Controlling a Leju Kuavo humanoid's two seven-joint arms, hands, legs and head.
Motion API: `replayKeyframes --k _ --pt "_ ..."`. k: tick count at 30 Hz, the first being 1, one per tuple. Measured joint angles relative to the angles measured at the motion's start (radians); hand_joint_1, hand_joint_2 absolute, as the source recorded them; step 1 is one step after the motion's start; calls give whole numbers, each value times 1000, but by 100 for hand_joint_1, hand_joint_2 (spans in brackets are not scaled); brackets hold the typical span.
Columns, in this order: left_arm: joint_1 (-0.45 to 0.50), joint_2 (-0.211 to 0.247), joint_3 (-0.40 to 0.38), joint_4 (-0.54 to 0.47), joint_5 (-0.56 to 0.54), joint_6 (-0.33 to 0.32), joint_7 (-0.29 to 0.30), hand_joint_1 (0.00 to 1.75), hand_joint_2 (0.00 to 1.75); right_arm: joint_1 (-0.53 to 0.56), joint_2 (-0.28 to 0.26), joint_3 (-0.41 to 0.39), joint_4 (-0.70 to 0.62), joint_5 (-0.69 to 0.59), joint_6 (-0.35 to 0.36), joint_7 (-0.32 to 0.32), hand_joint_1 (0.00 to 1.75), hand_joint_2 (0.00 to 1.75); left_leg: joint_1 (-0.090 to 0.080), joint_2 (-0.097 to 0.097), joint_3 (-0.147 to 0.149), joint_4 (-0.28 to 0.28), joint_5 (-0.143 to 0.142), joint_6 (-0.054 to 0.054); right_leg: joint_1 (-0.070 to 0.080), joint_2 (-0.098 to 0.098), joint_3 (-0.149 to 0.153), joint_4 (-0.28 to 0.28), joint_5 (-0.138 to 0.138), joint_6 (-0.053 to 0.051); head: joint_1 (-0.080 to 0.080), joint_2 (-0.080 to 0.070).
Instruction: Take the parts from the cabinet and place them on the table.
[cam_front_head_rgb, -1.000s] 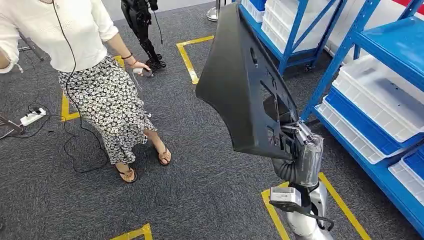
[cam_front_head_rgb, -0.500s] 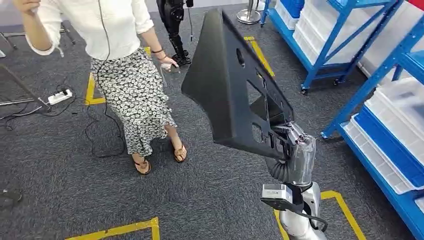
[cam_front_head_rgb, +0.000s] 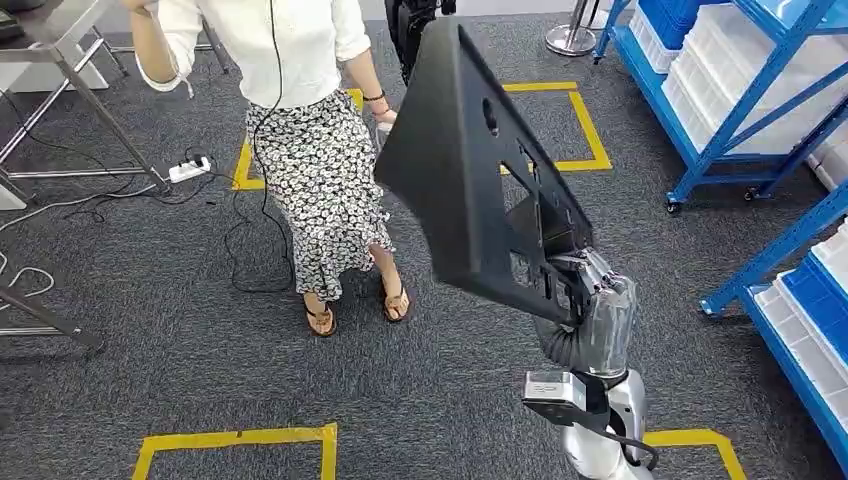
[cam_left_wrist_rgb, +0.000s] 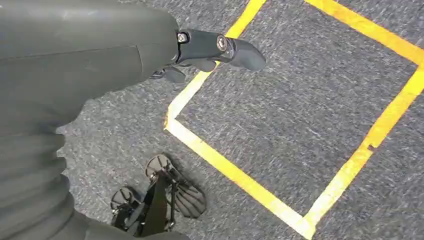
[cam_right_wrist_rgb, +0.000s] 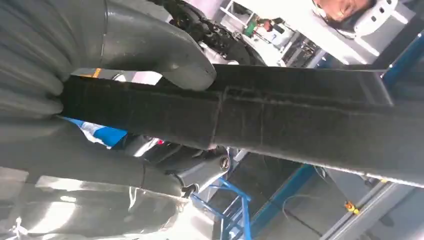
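Head view: right hand (cam_front_head_rgb: 590, 300) grips black panel (cam_front_head_rgb: 470, 170), long axis upright.

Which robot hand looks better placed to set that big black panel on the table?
The right robot hand, probably: it already grips the panel by its lower edge, holding it up. The left robot hand hangs over the carpet, holding nothing.

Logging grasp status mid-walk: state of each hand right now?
Left hand: holds nothing; open.
Right hand: grips the black panel.
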Motion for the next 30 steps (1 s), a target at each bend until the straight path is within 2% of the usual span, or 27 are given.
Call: replayKeyframes --k 1,2,3,4,5,6,7,8,9,10,13,14,15,16,17,18,19,20,21,22,23,24,25,27,28,29,30 --pt "-1 0 0 0 0 0 0 0 175 0 0 0 0 0 0 0 175 175 4 19 -33 72 -39 -4 6 -9 2 0 -3 -5 0 0" --pt "-2 -1 0 0 0 0 0 0 175 1 0 0 0 2 0 0 175 175 7 25 -78 164 -79 -7 10 -20 3 0 -4 -8 1 0" --pt "-3 -2 0 0 0 0 0 0 175 1 0 0 0 2 0 0 175 175 8 26 -106 217 -97 -8 13 -29 4 0 -6 -10 1 0" --pt "-3 -2 0 0 1 0 0 0 175 0 0 0 0 2 1 0 175 175 8 26 -128 254 -101 -8 16 -42 4 0 -7 -12 1 0" --pt "-2 -1 0 0 2 0 0 0 175 -1 0 0 0 1 2 0 175 175 8 26 -121 236 -83 -5 19 -53 4 0 -9 -13 0 0" --pt "-2 -1 0 0 4 1 1 0 175 -3 0 0 0 1 3 0 175 175 7 28 -92 179 -50 0 21 -61 6 0 -10 -15 0 0" --pt "-2 0 0 0 5 1 1 0 175 -6 0 0 0 0 3 0 175 175 5 38 -44 91 -9 9 24 -71 8 0 -12 -15 0 0" --pt "-3 0 0 0 6 2 1 0 175 -10 2 1 0 0 4 0 175 175 -2 71 11 -2 25 21 26 -79 12 0 -14 -14 0 0" --pt "-5 3 0 0 8 5 2 0 175 -13 3 1 0 -1 4 1 175 175 -15 106 31 -43 16 28 32 -87 14 0 -17 -10 2 0" --pt "-8 4 0 0 9 6 1 0 175 -17 3 2 0 -2 4 1 175 175 -18 91 29 -46 19 31 36 -95 12 0 -19 -6 2 0" --pt "-7 6 0 0 9 10 2 0 175 -20 8 6 3 -1 4 5 175 175 -22 60 27 -57 25 46 37 -125 20 -8 -21 6 0 0" --pt "-6 5 0 0 9 10 2 0 175 -24 9 7 2 2 4 7 175 175 -3 44 50 -83 40 52 39 -104 12 1 -30 12 3 0" --pt "-7 2 0 0 8 10 1 0 175 -25 8 7 3 4 4 8 175 175 -8 36 53 -92 42 55 35 -59 4 34 -48 11 3 0" --pt "-9 3 0 0 8 10 2 0 175 -27 8 7 3 6 4 8 175 175 -6 29 52 -91 46 61 31 -25 -31 105 -81 5 0 0" --pt "-11 3 0 0 8 8 2 0 175 -25 7 7 3 8 4 8 175 175 -6 15 51 -92 46 61 28 -11 -72 186 -114 1 6 0" --pt "-11 3 0 0 8 7 2 0 175 -22 7 8 4 10 5 12 175 175 -6 0 49 -91 46 61 24 -6 -114 266 -141 2 6 0" --pt "-10 3 0 0 6 6 2 0 175 -19 7 9 4 10 5 13 175 175 -6 -16 48 -91 47 60 20 -5 -142 314 -150 8 5 0" --pt "-10 3 0 0 5 4 2 0 175 -18 6 9 5 11 5 13 175 175 -6 -28 48 -91 47 59 18 -4 -144 311 -141 15 7 0" --pt "-9 2 -1 0 5 4 3 0 175 -18 5 9 5 12 6 13 175 175 -4 -45 49 -89 47 56 12 -3 -116 246 -105 30 7 0" --pt "-8 1 -1 0 5 4 4 0 175 -18 5 9 5 13 6 13 175 175 -3 -60 51 -88 46 52 6 2 -75 155 -63 43 7 0" --pt "-9 1 -3 0 4 4 4 0 175 -18 5 9 5 15 6 13 175 175 -1 -73 51 -82 42 46 -3 24 -26 51 -20 56 7 0" --pt "-8 1 -5 0 4 4 4 0 175 -18 5 9 6 16 6 13 175 175 -1 -84 43 -74 38 37 -12 61 -9 6 -13 56 8 0" --pt "-8 2 -7 0 4 4 6 0 175 -17 6 10 6 17 6 13 175 175 -5 -93 42 -67 33 29 -4 51 -5 1 -12 46 12 0" --pt "-3 2 -11 0 4 4 7 0 175 -16 6 10 6 19 6 12 175 175 -1 -101 32 -72 38 16 5 37 -8 7 -10 28 7 0" --pt "0 2 -12 0 4 4 7 0 175 -16 7 10 6 19 6 12 175 175 2 -107 30 -72 40 11 4 30 -7 6 -8 22 8 0" --pt "0 3 -14 0 4 4 6 0 175 -17 10 10 6 20 7 12 175 175 5 -99 27 -64 35 9 -10 20 -4 2 -4 14 7 0" --pt "0 3 -15 0 4 4 6 0 175 -16 13 9 6 21 8 12 175 175 0 -37 18 -36 18 4 -6 13 0 1 -6 10 4 0"
